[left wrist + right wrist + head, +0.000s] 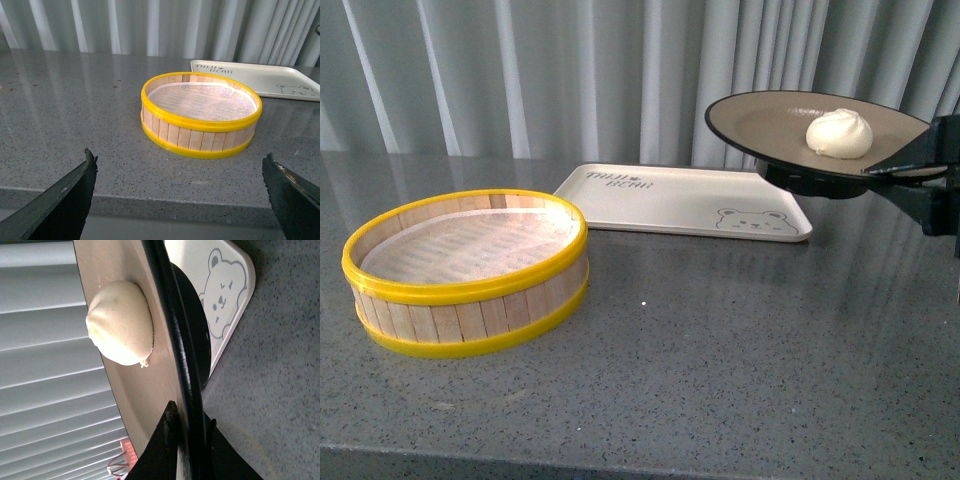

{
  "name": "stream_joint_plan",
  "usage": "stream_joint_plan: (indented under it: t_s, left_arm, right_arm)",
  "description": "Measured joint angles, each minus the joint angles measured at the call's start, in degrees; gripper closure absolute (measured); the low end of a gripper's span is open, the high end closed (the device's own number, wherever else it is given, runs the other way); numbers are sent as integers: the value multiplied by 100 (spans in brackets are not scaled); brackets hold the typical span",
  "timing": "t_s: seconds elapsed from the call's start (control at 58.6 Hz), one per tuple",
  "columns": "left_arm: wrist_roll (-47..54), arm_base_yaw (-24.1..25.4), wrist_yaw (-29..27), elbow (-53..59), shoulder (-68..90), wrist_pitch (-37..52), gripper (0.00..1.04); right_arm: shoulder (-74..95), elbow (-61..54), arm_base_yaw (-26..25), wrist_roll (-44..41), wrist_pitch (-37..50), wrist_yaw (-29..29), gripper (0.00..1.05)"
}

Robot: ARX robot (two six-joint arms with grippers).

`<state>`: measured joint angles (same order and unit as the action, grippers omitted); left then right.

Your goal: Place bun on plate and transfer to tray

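Gripping the glossy black rim, right jaws hold the round plate [770,120] aloft, soft pleated bun [839,133] aboard; left jaws gape empty.

We have open air over the tray [670,200], whose whole face lies bare. The plate [770,125], pinched at its rim by our right gripper [885,172], hangs above the tray's right end, clear of it, and nothing stands between them. The basket [470,270] stands left of the tray, near its corner, with its wall higher than the tray's rim. The curtain [570,80] closes the far side. In front of the tray and right of the basket, the counter [740,350] lies open. Our left gripper [178,155], jaws wide, faces the basket head-on.
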<state>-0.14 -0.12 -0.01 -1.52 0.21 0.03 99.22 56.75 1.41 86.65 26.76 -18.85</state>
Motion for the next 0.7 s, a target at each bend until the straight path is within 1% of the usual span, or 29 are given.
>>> stream_joint_plan:
  t_s: [0.119, 0.427, 0.58, 0.7]
  left_arm:
    - [0, 0, 0, 0, 0, 0, 7]
    - [0, 0, 0, 0, 0, 0, 7]
    - [-2, 0, 0, 0, 0, 0, 7]
    - [0, 0, 0, 0, 0, 0, 7]
  right_arm:
    - [424, 525, -9, -33, -249, -31, 102]
    - [1333, 1867, 234, -170, -684, -85, 102]
    - [1832, 2424, 234, -378, -992, -142, 102]
    - [2181, 2695, 186, -483, -1075, -129, 102]
